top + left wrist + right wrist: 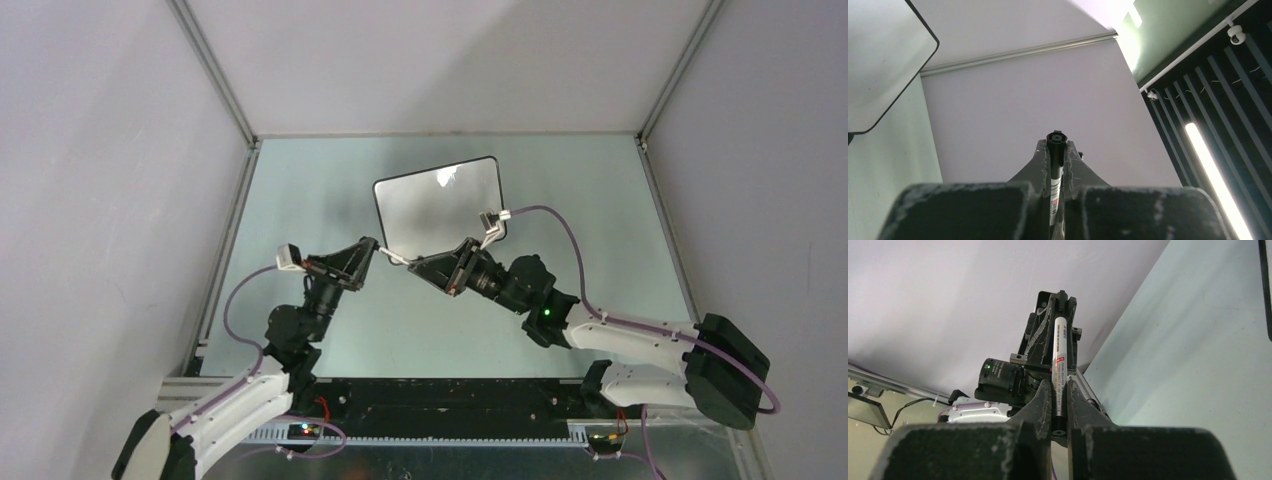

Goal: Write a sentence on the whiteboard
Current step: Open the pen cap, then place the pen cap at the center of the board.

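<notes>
The whiteboard (pixel 440 198) lies flat at the table's middle, white with a thin black frame; no sentence shows on its face. Two corners of it appear in the left wrist view (pixel 878 60). Just in front of its near edge a white marker pen (pixel 396 258) hangs level between both arms. My left gripper (pixel 378 251) is shut on one end, where a black end cap (pixel 1056 138) pokes out past the fingertips (pixel 1056 150). My right gripper (pixel 416 264) is shut on the other end, its fingers (pixel 1045 397) pressed against the pen's barrel (pixel 1058 352).
Pale enclosure walls with metal corner rails (pixel 215 75) surround the green table (pixel 600 200). The right wrist's purple cable (pixel 560 222) arcs beside the whiteboard's near right corner. A black strip (pixel 450 400) with the arm bases runs along the near edge.
</notes>
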